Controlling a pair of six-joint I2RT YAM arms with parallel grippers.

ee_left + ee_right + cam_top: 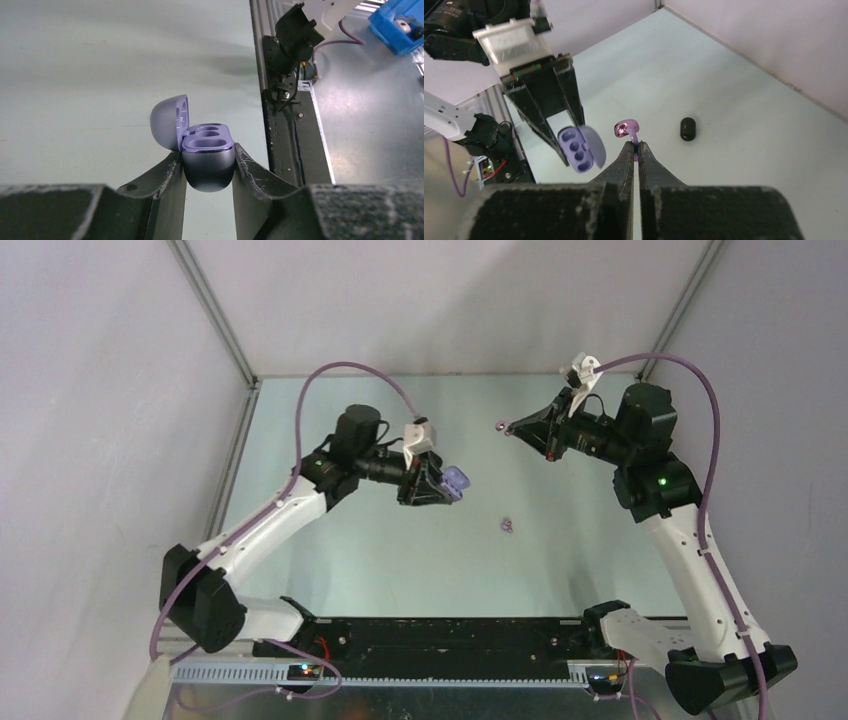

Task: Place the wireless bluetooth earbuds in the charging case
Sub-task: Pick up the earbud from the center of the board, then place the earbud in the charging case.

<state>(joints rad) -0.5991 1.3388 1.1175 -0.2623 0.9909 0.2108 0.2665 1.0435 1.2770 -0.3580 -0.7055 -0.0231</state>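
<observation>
Step in hand: bud into case.
Your left hand (pixel 432 480) grips the open lavender oval charging case (pixel 207 172) mid-frame; your right hand (pixel 634 145) pinches the glossy pale-purple earbud (pixel 626 128) right of it. Next, align it over a socket (pixel 215 134).

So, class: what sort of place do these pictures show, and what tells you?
Probably a robotics lab test cell, not a home: two white-and-black robot arms bolted along a pale green tabletop, enclosed by plain grey panel walls on aluminium frame posts.
</observation>
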